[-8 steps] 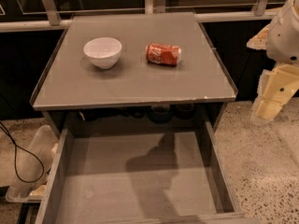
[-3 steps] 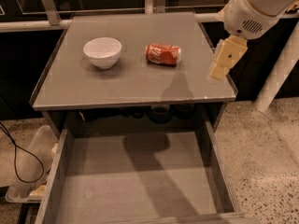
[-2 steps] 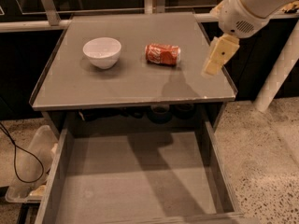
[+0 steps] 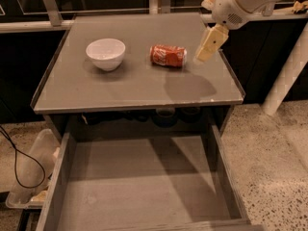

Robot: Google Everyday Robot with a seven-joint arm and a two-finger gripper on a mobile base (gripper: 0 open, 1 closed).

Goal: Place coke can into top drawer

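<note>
Small red-orange coke can [image 4: 168, 56] with white lettering is lying on its side on the flat grey tabletop [image 4: 134, 88], right of centre. The round white bowl [image 4: 106, 53] is sitting well apart to its left. Below, the wide shallow grey top drawer [image 4: 144, 186] is standing pulled open, with nothing showing on its flat bottom.

The white arm [image 4: 240, 1] is reaching in from the upper right. Its cream-coloured gripper [image 4: 204, 53] is angling down and to the left over the table's right edge. The tip is hanging just beside the can's right end, apart from it. Whether the gripper is open or closed cannot be told.

Against 0.7 s ago, the gripper is sitting closer to the can. Can, bowl and drawer are keeping their places.
</note>
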